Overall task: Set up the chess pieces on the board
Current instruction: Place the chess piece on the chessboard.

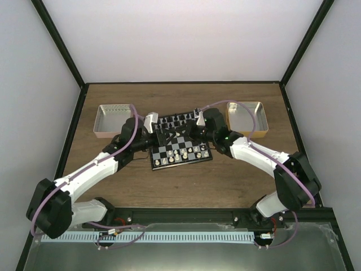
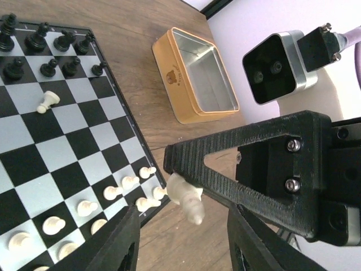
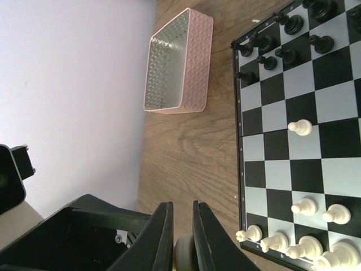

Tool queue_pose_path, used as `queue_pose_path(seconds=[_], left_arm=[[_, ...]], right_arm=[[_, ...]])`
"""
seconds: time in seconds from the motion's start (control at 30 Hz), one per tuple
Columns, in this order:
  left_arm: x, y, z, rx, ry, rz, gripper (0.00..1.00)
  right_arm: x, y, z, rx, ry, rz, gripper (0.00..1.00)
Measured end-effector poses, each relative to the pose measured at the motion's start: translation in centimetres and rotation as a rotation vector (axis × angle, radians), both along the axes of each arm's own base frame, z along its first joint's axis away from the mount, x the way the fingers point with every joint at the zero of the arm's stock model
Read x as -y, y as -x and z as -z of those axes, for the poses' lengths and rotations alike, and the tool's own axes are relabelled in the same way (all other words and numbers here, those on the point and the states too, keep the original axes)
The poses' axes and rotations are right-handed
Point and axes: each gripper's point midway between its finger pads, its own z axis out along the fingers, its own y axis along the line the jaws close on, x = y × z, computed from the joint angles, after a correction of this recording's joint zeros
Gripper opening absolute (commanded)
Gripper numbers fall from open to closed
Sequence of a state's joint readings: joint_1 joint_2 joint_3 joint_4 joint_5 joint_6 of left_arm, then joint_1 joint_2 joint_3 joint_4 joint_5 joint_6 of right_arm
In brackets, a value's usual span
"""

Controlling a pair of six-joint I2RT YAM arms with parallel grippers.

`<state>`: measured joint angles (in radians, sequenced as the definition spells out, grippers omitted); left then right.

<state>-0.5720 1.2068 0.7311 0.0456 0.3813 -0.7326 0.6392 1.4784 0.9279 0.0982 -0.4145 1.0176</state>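
Jaws: right gripper clamped on a cream piece; left gripper apart, empty. Black pieces look set. Cream rows on the board are partly filled, with two pawns stray mid-board.

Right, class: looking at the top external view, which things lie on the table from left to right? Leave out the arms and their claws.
pink tray → the board → yellow tray

My board has black and white squares with a thin dark edge. I see cream pieces and black pieces. The pink tray has a diamond pattern. The other tray is yellow-orange. The table is brown wood. My fingers are black.
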Motion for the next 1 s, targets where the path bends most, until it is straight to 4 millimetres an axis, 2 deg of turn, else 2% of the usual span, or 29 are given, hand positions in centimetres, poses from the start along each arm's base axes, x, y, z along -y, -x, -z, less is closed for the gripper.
queue_pose_path(seconds=[0.3, 0.47, 0.5, 0.63, 0.73, 0.83, 1.0], left_arm=[[0.8, -0.1, 0.1, -0.016, 0.032, 0.028, 0.13], [0.9, 0.0, 0.0, -0.012, 0.036, 0.035, 0.05], [0.9, 0.0, 0.0, -0.009, 0.033, 0.036, 0.05], [0.7, -0.1, 0.3, -0.005, 0.013, 0.033, 0.05], [0.1, -0.4, 0.8, -0.002, -0.047, 0.014, 0.04], [-0.6, -0.9, 0.5, 0.024, -0.127, -0.004, 0.05], [-1.8, -1.3, 0.4, 0.062, -0.268, -0.011, 0.05]], right_arm=[[-0.3, 0.6, 0.1, -0.027, -0.03, -0.024, 0.06], [-0.3, 0.7, 0.1, -0.031, -0.032, -0.026, 0.08], [-0.3, 0.7, 0.1, -0.031, -0.032, -0.026, 0.1], [-0.2, 0.6, 0.2, -0.022, -0.019, -0.021, 0.39], [0.4, 0.5, 0.2, 0.002, 0.017, -0.004, 0.54], [1.4, 0.3, -0.2, 0.045, 0.067, 0.033, 0.61], [4.5, -0.4, -1.9, 0.149, 0.17, 0.156, 0.63]])
